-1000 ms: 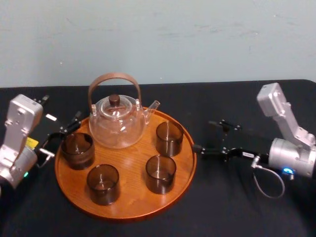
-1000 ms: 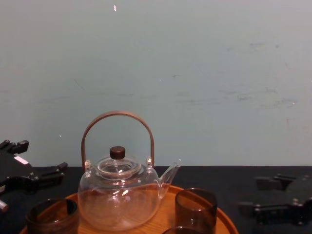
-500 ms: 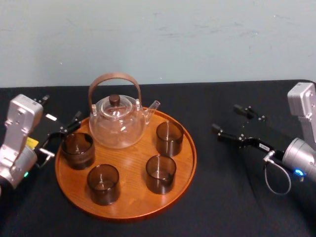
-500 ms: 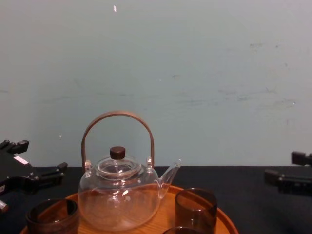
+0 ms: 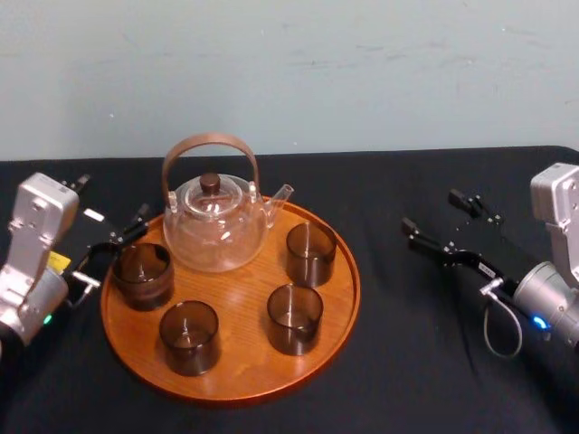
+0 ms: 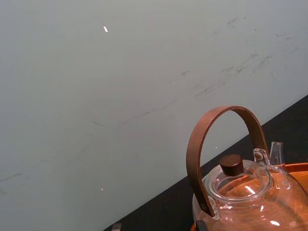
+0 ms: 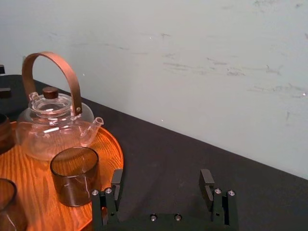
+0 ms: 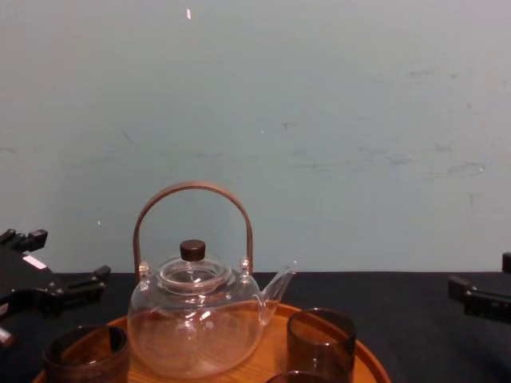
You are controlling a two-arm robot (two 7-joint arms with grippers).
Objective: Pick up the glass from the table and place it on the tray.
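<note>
Black right gripper [image 5: 430, 210] fingers spread, over table [image 5: 407, 371], left gripper [image 5: 113, 246] spread beside tray [image 5: 349, 298]

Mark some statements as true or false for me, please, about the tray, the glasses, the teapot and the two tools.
1. Four dark glasses stand on the tray. True.
2. The right tool holds a glass. False: it is open and empty, over the table, to the right of the tray.
3. The teapot stands on the table beside the tray. False: it stands on the tray, at its far side.
4. The left tool is near the tray's left edge. True.
</note>
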